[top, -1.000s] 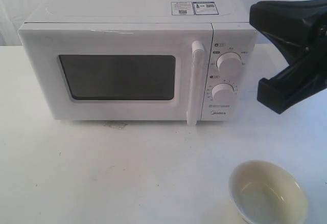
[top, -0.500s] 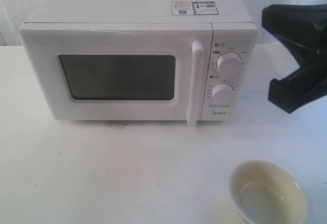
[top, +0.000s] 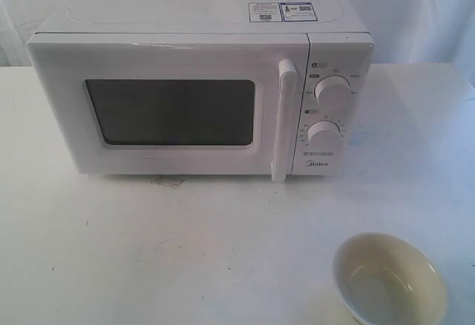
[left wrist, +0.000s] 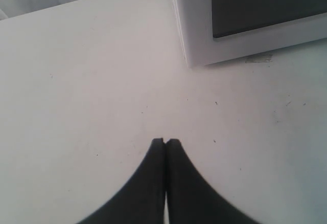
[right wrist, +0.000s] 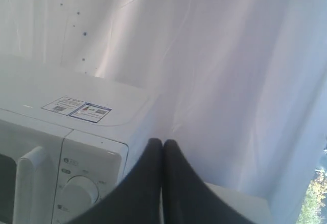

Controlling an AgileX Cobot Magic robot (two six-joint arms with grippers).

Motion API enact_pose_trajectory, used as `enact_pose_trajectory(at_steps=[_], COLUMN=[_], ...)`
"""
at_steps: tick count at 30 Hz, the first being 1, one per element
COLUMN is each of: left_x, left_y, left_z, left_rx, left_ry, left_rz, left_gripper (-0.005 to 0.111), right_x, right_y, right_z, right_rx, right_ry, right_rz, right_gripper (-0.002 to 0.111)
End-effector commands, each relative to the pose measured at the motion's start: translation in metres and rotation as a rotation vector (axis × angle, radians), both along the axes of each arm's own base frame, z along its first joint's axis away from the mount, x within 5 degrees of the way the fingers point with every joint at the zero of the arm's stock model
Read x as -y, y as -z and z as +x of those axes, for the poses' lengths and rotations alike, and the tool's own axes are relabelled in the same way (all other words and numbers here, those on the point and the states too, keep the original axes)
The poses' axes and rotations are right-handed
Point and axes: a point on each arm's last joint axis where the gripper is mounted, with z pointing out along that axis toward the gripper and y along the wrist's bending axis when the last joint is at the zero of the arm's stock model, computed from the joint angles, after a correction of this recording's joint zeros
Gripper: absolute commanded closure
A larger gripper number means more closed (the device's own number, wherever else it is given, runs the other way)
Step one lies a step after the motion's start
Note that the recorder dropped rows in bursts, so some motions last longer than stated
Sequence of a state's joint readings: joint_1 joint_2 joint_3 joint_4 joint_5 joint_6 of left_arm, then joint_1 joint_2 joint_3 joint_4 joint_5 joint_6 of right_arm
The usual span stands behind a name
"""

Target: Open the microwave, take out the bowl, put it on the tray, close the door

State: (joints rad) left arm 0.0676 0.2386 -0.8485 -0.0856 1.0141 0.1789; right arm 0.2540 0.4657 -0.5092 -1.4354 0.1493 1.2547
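Bowl (top: 390, 279) rests on the counter (top: 185, 251), near-right of the microwave (top: 200, 95); left hand (left wrist: 165, 142) and right hand (right wrist: 162, 142) pinched closed, empty.

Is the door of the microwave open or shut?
Shut. The door lies flush with the knob panel, and nothing of the inside shows.

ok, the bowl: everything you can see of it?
The bowl is small, round and cream-white, glossy like glazed ceramic, with a pale yellowish inside that looks empty. It sits upright, mouth up, directly on the white table, in front of the microwave and toward the right of the exterior view. The frame cuts off its near edge. Nothing else touches it.
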Motion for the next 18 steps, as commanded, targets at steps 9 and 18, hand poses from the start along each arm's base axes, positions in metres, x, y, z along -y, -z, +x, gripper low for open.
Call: enact_pose_trajectory(at_steps=[9,18], left_x=[0.0,0.0], left_y=[0.0,0.0], left_z=[-0.001,-0.001], left_rx=[0.004,0.004], left_ry=[0.002,0.002], left_rz=[0.0,0.0], left_gripper=[0.107,0.107], right_x=[-0.001,-0.008], right_y=[0.018,0.016], right_z=[-0.012,-0.014], right_rx=[0.015,0.024], right_ry=[-0.041,-0.135], right_rz=[-0.005,0.075], right_gripper=[0.108,0.108])
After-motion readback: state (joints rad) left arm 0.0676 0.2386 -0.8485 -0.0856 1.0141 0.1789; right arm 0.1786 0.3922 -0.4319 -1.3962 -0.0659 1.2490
